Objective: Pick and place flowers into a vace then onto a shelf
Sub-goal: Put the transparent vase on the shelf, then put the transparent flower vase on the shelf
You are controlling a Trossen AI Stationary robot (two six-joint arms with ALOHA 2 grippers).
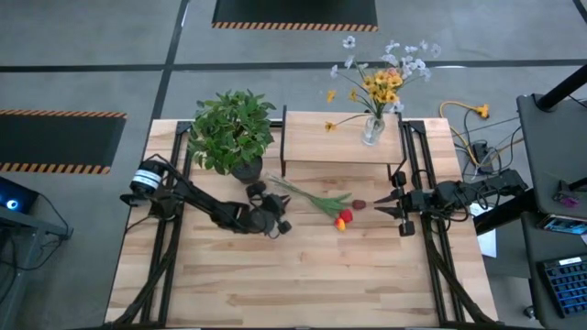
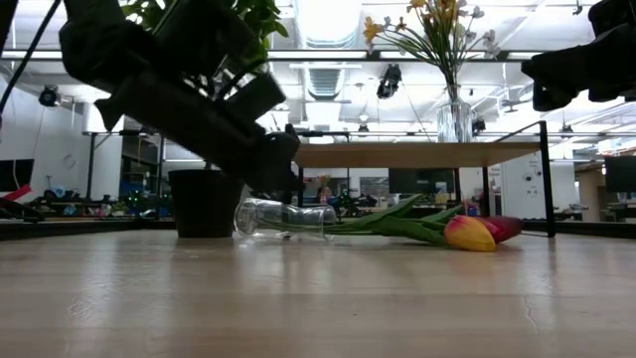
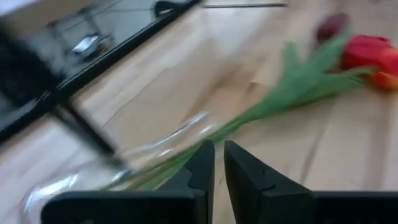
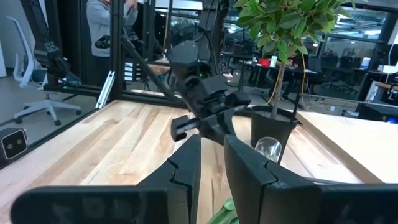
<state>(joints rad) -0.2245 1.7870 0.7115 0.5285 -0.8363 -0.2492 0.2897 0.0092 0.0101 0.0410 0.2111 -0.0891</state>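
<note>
You have no readable text, label, brand, number or sign in any of the four views.

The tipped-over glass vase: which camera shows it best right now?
The low view: the vase lies on its side, in full profile, tulip stems in its mouth. High view: small and faint, just beyond the left gripper. Left wrist: blurred. Right wrist: only its base.
</note>
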